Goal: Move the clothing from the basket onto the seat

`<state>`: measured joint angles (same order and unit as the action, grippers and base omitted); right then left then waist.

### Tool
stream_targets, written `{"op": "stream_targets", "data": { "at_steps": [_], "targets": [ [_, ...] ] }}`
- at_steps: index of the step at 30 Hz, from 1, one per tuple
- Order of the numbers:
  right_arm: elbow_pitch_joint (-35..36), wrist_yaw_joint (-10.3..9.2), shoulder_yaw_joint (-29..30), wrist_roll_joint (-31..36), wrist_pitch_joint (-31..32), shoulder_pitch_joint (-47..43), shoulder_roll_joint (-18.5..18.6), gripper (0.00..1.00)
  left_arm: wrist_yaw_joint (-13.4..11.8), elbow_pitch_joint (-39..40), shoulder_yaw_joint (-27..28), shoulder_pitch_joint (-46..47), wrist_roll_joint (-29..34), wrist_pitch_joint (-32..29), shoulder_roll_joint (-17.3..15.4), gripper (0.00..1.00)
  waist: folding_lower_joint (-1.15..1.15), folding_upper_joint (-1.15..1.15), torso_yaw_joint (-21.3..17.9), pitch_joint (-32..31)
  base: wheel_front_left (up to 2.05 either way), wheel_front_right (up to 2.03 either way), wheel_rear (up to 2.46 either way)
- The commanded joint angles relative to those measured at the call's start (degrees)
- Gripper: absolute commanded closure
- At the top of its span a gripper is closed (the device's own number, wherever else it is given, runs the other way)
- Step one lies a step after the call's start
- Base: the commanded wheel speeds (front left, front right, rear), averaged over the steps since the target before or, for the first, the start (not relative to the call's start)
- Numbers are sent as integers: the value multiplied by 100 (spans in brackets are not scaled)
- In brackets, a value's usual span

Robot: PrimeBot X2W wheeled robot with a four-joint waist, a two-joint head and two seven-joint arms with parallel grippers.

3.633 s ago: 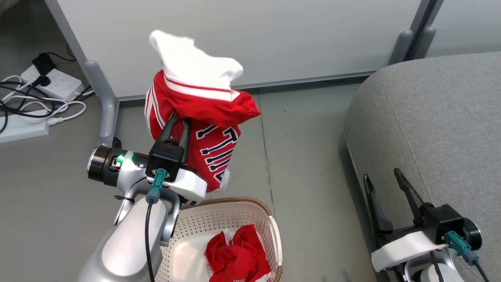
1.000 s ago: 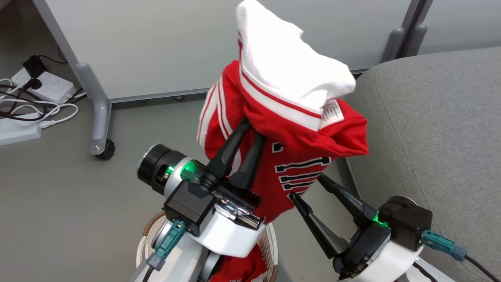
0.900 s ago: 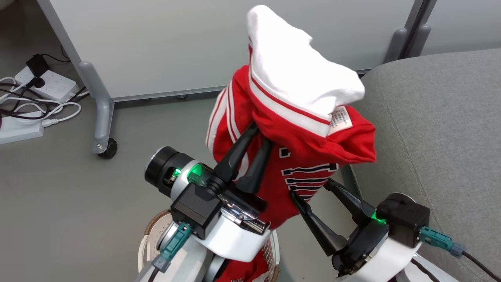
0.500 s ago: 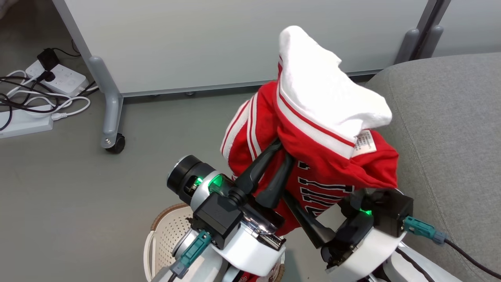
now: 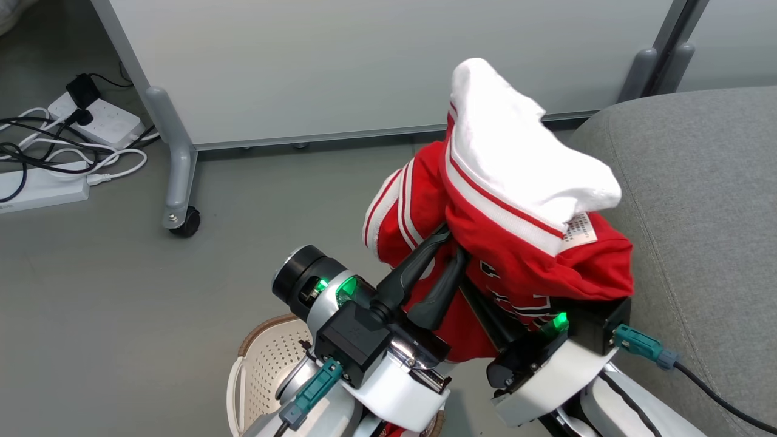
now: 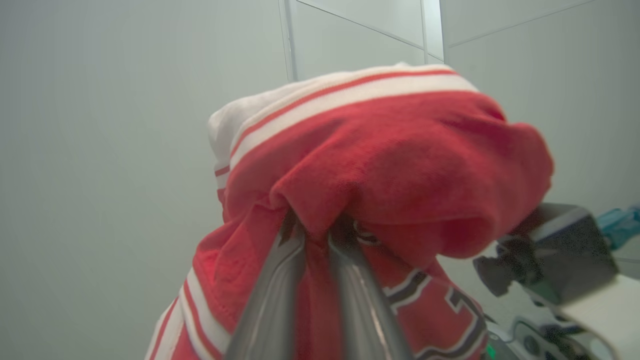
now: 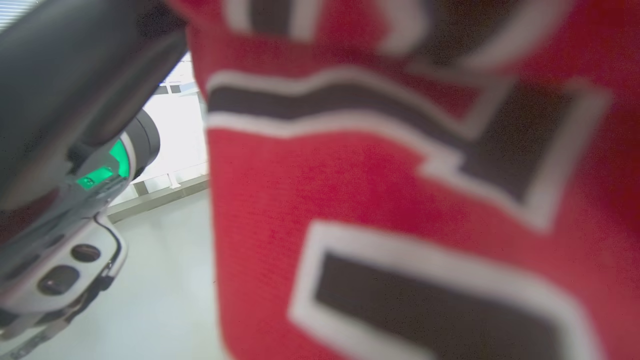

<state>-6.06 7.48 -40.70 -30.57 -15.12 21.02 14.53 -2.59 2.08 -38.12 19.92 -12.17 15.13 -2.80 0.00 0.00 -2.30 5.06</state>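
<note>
My left gripper (image 5: 454,243) is shut on a red jersey (image 5: 534,255) with white stripes and black-and-white numerals, holding it up in a bunch. Its white lining (image 5: 522,158) flops over the top. The bundle hangs beside the left edge of the grey seat (image 5: 698,182). In the left wrist view the left gripper (image 6: 317,227) pinches a red fold of the jersey (image 6: 390,165). My right gripper (image 5: 504,303) reaches under the jersey from the lower right, its fingers mostly hidden by cloth. The right wrist view has the jersey's numerals (image 7: 400,200) pressed close. The cream basket (image 5: 267,364) sits below my arms.
A grey partition panel stands behind, on a leg (image 5: 173,164) with a castor (image 5: 189,221). Power strips and cables (image 5: 73,139) lie on the floor at the far left. A second pair of posts (image 5: 655,67) rises behind the seat. Bare grey floor lies left of the basket.
My left gripper has carried the jersey rightward to the seat's edge. My right gripper, open a second ago, has moved in under the jersey so cloth now covers its fingers.
</note>
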Motion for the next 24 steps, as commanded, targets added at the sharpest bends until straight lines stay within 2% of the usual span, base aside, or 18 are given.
{"op": "stream_targets", "data": {
  "at_steps": [1,6,13,24],
  "targets": [
    [-18,3,57,51,-5,-66,5,100,-24,-3,53,31,20,4,-17,100,0,0,2,-7,0,0,0],
    [-46,2,281,109,-5,-176,-60,100,1,-30,168,-54,25,4,-17,100,0,0,-2,-47,0,0,0],
    [39,2,898,415,-6,-301,-262,100,-12,-338,293,-284,116,4,-17,100,0,0,-31,-110,0,0,0],
    [97,1,1408,530,-7,-463,-453,100,133,-848,327,-454,92,2,-26,100,0,0,-20,-148,0,0,0]
  ]
}}
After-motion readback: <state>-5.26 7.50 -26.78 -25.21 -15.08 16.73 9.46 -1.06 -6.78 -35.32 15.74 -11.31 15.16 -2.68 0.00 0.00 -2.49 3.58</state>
